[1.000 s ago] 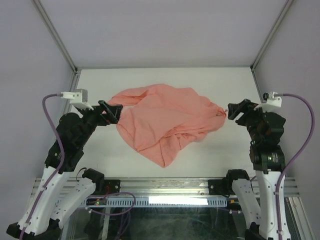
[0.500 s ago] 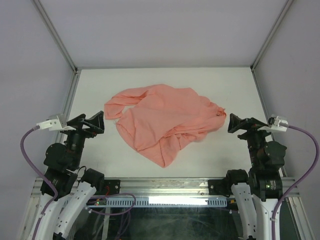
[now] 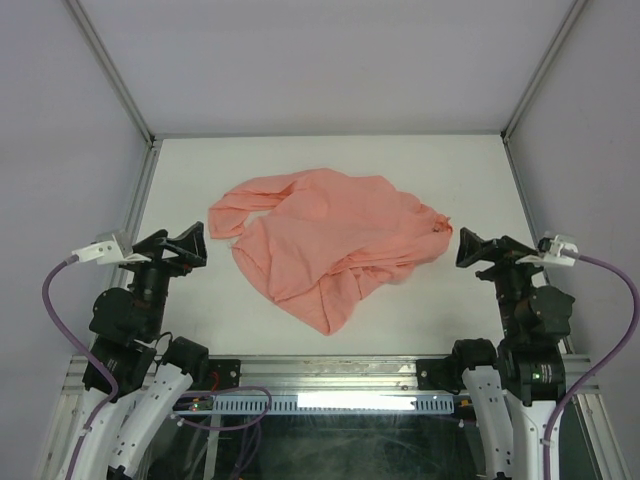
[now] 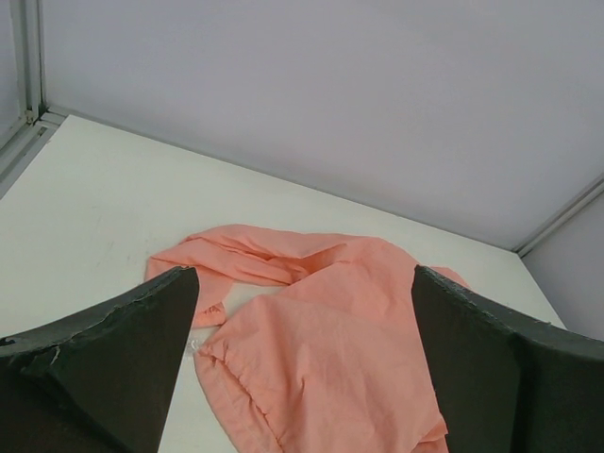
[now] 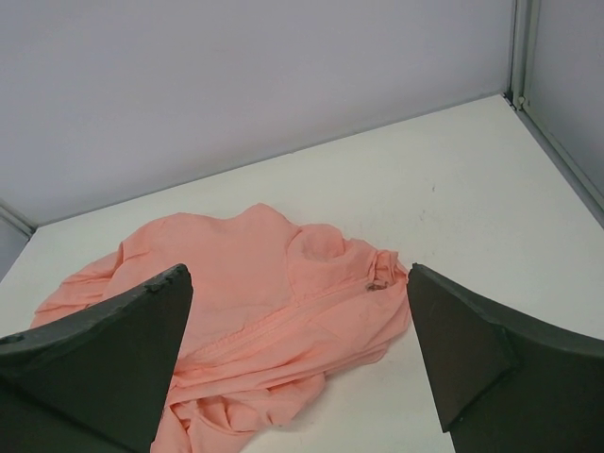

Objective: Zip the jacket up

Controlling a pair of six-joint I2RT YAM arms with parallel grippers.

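The salmon-pink jacket [image 3: 330, 240] lies crumpled in a heap on the white table, with a closed zipper seam running across it in the right wrist view [image 5: 274, 311] and a small metal zip pull [image 5: 379, 281] at its right end. It also shows in the left wrist view [image 4: 330, 340]. My left gripper [image 3: 190, 243] is open and empty, drawn back to the left of the jacket. My right gripper [image 3: 467, 246] is open and empty, just right of the jacket's right end and apart from it.
The white table [image 3: 450, 170] is walled by grey panels with metal frame posts [image 3: 112, 72] at the back corners. A metal rail [image 3: 330, 370] runs along the near edge by the arm bases.
A second ago both grippers were at the jacket's left and right ends. Both have let go and pulled back towards the near edge; the jacket is still crumpled. Little moved in the last half second.
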